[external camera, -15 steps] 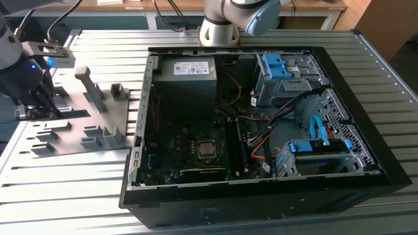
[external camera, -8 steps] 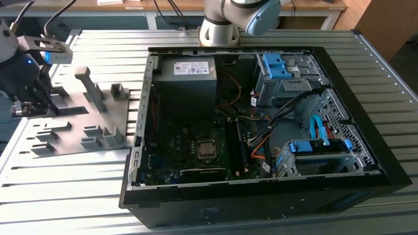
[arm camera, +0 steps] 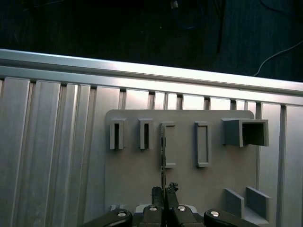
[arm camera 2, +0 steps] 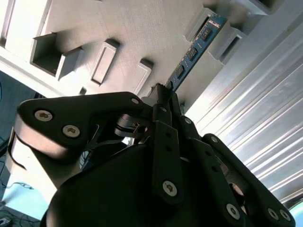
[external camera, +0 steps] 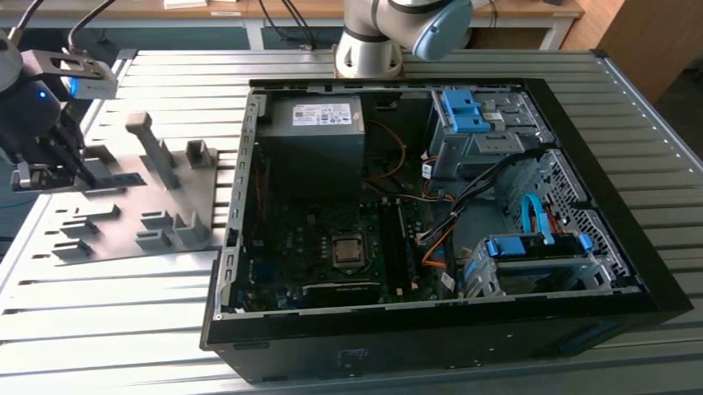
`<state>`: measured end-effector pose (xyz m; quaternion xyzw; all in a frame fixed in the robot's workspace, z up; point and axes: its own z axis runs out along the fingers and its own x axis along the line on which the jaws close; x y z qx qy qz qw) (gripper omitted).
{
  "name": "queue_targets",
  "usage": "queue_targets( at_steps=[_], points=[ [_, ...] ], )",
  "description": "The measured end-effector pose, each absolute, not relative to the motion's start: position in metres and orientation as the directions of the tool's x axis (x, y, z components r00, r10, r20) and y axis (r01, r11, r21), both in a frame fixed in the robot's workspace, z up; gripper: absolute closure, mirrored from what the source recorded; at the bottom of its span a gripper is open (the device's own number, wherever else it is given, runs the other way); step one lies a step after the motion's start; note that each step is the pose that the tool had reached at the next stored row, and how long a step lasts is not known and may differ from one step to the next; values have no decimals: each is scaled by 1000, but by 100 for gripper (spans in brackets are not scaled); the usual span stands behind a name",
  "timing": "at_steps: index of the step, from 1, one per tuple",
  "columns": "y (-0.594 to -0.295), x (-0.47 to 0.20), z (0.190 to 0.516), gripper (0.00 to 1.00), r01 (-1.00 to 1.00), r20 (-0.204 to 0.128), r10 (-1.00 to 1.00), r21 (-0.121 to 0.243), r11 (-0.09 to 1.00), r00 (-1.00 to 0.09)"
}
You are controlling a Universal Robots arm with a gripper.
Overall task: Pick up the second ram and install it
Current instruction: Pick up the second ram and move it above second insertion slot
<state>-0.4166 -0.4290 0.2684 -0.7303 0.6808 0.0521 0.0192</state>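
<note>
1. The second ram (arm camera 2: 194, 49): blue-green board carrying a row of small black chips.
2. The gripper (arm camera 2: 163, 92): matte black, dotted with silver screw heads.
3. Slotted tray (arm camera: 184, 184): plain flat grey.
4. Table (external camera: 110, 329): silvery metal, striped with parallel grooves.
5. Computer case (external camera: 439, 350): black shell; bright blue brackets (external camera: 467, 111) toward the exterior view's upper right; orange wires (external camera: 437, 244) near the middle.

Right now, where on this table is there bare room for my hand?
Bare table slats lie at the exterior view's lower left, beside the grey tray, and along its right, past the computer case. Crowded: the tray, where the gripper holds the second ram, and the case's inside.
</note>
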Motion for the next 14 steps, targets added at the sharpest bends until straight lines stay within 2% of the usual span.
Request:
queue_targets(
  at_steps=[14],
  points=[
    [-429,-417,296,86,-996,-108,-992,43,-72,68]
  ],
)
